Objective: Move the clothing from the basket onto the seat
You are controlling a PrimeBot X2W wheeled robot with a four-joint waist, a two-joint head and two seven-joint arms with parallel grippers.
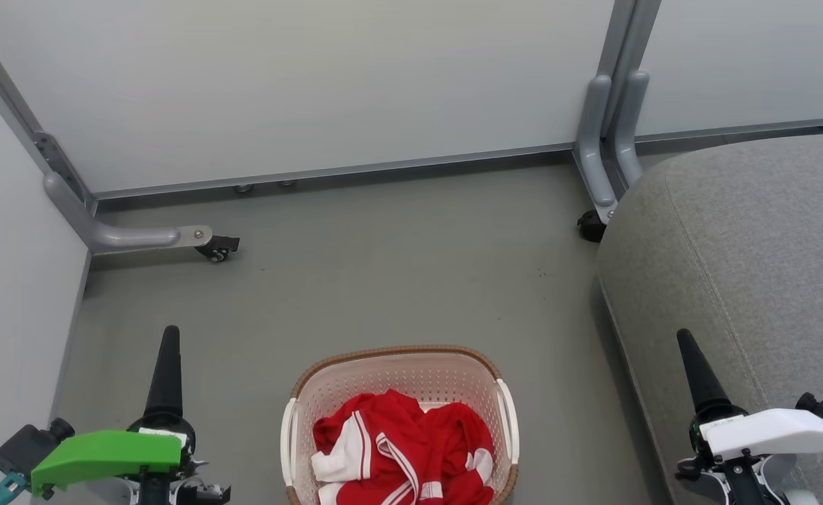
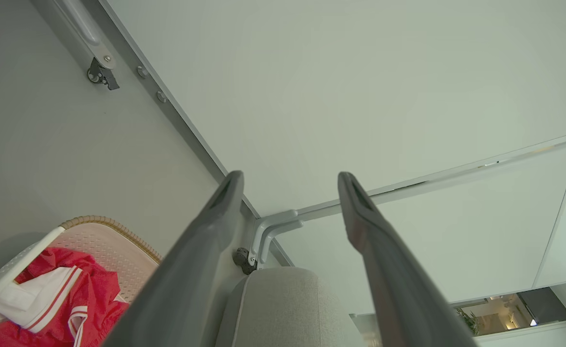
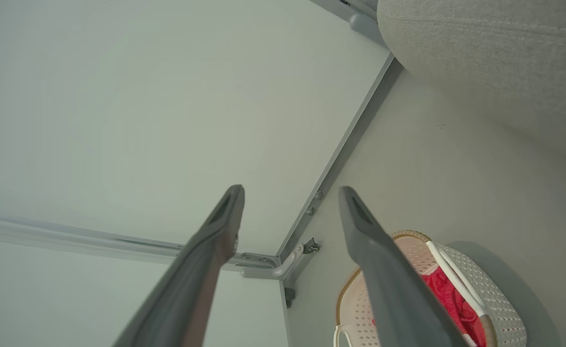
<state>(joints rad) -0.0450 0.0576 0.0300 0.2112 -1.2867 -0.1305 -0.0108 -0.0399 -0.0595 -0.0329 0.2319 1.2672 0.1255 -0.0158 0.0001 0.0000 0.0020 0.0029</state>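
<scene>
- The red clothing lies bunched up in the basket on the floor
- The grey seat is near the basket, on the robot's right
- The left fingers and right fingers are spread apart and hold nothing
- I think the first grab comes next: reach down into the pile, pinch a thick fold, lift it high over the rim

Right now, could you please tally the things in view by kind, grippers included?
Laundry basket: 1
Red-and-white clothing heap: 1
Grey seat: 1
Open grippers: 2, left gripper, right gripper
Partition castors: 2, left castor, right castor
Total: 7
</scene>
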